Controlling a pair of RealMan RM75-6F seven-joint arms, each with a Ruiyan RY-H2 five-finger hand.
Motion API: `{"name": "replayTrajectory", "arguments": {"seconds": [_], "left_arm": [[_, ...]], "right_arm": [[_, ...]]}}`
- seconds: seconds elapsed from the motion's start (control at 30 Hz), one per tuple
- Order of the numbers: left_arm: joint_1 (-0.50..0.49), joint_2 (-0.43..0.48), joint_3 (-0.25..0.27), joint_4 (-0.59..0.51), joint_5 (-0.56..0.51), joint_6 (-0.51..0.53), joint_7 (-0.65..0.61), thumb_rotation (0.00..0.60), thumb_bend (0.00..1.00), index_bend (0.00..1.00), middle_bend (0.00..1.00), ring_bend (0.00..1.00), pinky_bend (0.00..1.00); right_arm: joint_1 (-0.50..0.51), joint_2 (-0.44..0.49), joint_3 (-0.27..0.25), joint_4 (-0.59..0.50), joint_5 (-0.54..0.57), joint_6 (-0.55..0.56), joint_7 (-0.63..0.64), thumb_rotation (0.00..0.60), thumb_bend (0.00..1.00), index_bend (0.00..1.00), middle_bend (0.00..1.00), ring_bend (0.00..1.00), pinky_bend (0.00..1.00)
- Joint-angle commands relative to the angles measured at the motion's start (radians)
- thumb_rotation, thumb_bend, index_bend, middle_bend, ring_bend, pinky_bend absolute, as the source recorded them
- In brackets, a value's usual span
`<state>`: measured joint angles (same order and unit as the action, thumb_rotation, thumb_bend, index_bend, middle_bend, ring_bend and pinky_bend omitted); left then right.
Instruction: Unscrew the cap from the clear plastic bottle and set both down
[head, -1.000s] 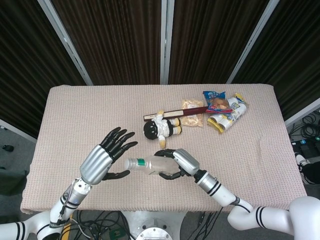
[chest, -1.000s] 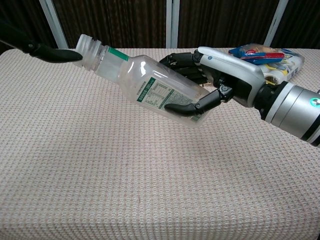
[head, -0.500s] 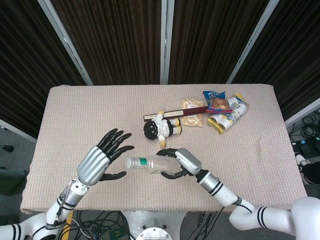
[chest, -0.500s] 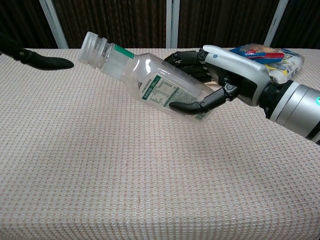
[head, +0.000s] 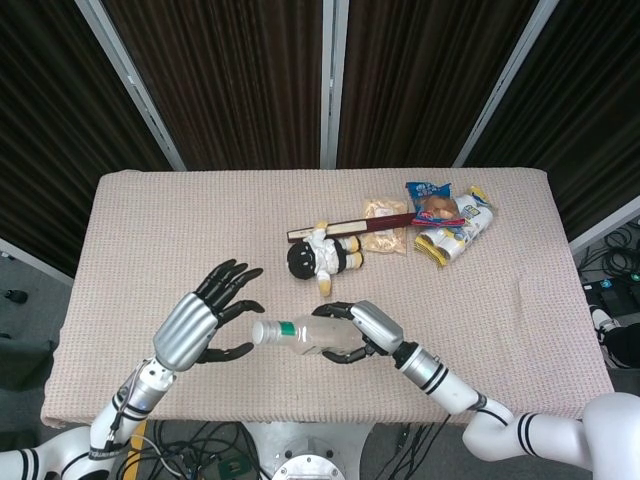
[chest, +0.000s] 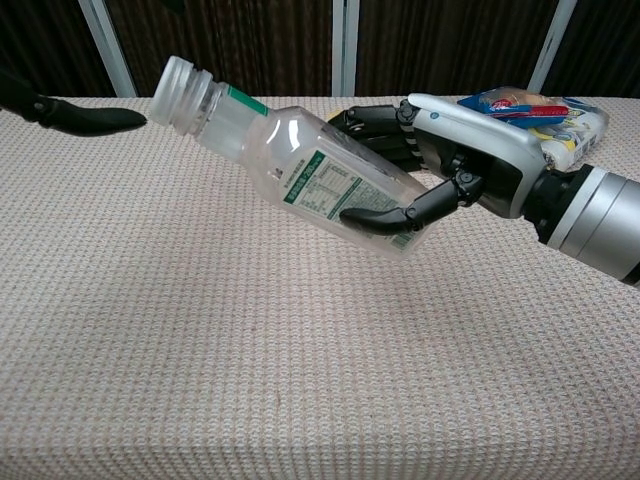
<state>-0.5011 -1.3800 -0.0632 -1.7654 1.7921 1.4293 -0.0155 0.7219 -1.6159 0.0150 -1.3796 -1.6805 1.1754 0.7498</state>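
While the right hand (chest: 455, 165) wraps its fingers around the clear plastic bottle (chest: 290, 165) above the table (chest: 200, 350), the bottle's long axis tilts, neck up toward the left hand (head: 205, 315), whose empty fingers stay spread just beside it.

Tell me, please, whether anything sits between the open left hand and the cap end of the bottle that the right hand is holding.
Nothing visible does. The left hand is open, just left of the cap, with only open air between them. The right hand holds the bottle tilted above the table. The toy figure lies farther back.
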Motion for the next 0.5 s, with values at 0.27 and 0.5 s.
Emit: {"name": "replayTrajectory", "arguments": {"seconds": [0.27, 0.5], "left_arm": [[-0.007, 0.014, 0.005, -0.008, 0.002, -0.018, -0.017, 0.6, 0.24, 0.38, 0.04, 0.02, 0.0], [-0.013, 0.023, 0.008, -0.018, 0.0, -0.033, -0.021, 0.6, 0.26, 0.38, 0.04, 0.02, 0.0]], "right_arm": [[0.004, -0.006, 0.005, 0.02, -0.008, 0.017, 0.008, 0.6, 0.53, 0.59, 0.51, 0.36, 0.5], [0.006, -0.004, 0.005, 0.026, -0.011, 0.023, 0.006, 0.6, 0.53, 0.59, 0.51, 0.36, 0.5]]}}
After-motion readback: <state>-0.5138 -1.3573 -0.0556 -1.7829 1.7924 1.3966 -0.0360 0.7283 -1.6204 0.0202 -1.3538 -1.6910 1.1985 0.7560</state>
